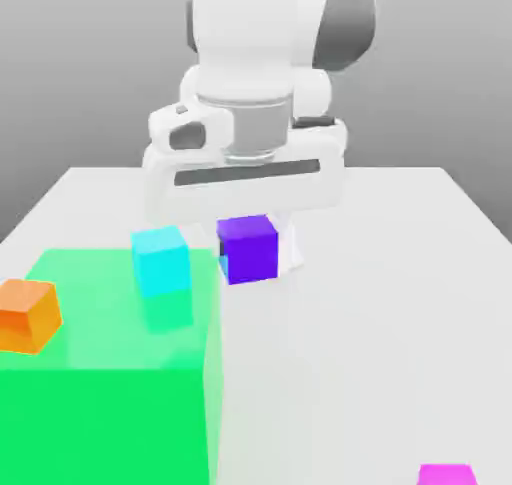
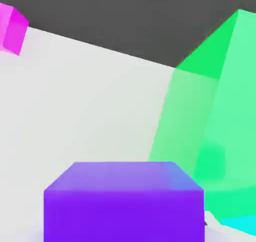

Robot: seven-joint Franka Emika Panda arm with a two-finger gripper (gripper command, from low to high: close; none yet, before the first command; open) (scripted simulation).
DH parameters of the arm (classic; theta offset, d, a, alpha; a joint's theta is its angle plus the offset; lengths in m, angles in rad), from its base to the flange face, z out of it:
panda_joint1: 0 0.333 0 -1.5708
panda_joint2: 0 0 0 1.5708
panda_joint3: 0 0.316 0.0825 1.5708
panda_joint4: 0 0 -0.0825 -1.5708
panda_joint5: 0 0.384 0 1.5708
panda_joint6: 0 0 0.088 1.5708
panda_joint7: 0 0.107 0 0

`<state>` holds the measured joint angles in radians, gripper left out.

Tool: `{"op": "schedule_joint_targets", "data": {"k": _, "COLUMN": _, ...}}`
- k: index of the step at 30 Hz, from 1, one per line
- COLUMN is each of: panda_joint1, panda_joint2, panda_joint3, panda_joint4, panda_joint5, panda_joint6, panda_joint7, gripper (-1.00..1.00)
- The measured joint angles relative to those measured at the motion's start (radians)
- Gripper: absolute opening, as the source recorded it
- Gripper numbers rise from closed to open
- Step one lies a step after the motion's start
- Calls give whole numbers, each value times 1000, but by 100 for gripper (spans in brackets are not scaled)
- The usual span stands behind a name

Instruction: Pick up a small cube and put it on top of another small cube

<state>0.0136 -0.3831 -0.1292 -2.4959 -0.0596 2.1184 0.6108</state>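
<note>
In the exterior view, the gripper [image 1: 256, 251] is just above the middle of the frame, pinching the small purple cube [image 1: 249, 249]. The cube looks to be off the counter [image 1: 350, 333], so I judge the pick-up done and the placing left to do: no small cube shows beneath it as a support. To its left in the frame, the cyan cube [image 1: 161, 261] appears to sit on the large green block [image 1: 110, 428], apart from the purple one; it is the nearest candidate for a base, though which cube is meant I can't tell. The orange cube [image 1: 27, 316] is at the left edge, partly cut off, and the magenta cube [image 1: 446, 475] is mostly cut off at the bottom edge, right of centre. The gripper's tips are hard to make out, white against the white counter and partly behind the purple cube. How high the cube hangs is also hard to judge.

In the hand view, the purple cube is large and close to the camera, cut off by the frame, so its lower part is hidden. A small white piece beside it is probably part of the gripper. The green block, a sliver of cyan and a cropped magenta cube lie beyond; none touches the purple cube's visible top.
</note>
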Motion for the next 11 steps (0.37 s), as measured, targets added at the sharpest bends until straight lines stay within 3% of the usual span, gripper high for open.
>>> {"op": "schedule_joint_targets", "data": {"k": 3, "panda_joint1": -66, "panda_joint2": -41, "panda_joint3": -26, "panda_joint4": 68, "panda_joint5": -7, "panda_joint6": -110, "panda_joint7": 76, "gripper": -100}}
{"op": "schedule_joint_targets", "data": {"k": 7, "panda_joint1": -87, "panda_joint2": -5, "panda_joint3": -39, "panda_joint4": -6, "panda_joint5": -8, "panda_joint6": -1, "panda_joint7": 92, "gripper": -100}}
{"op": "schedule_joint_targets", "data": {"k": 8, "panda_joint1": -89, "panda_joint2": 2, "panda_joint3": -40, "panda_joint4": -19, "panda_joint5": -8, "panda_joint6": 20, "panda_joint7": 92, "gripper": 100}}
{"op": "schedule_joint_targets", "data": {"k": 11, "panda_joint1": -89, "panda_joint2": 2, "panda_joint3": -40, "panda_joint4": -19, "panda_joint5": -8, "panda_joint6": 20, "panda_joint7": 92, "gripper": 100}}
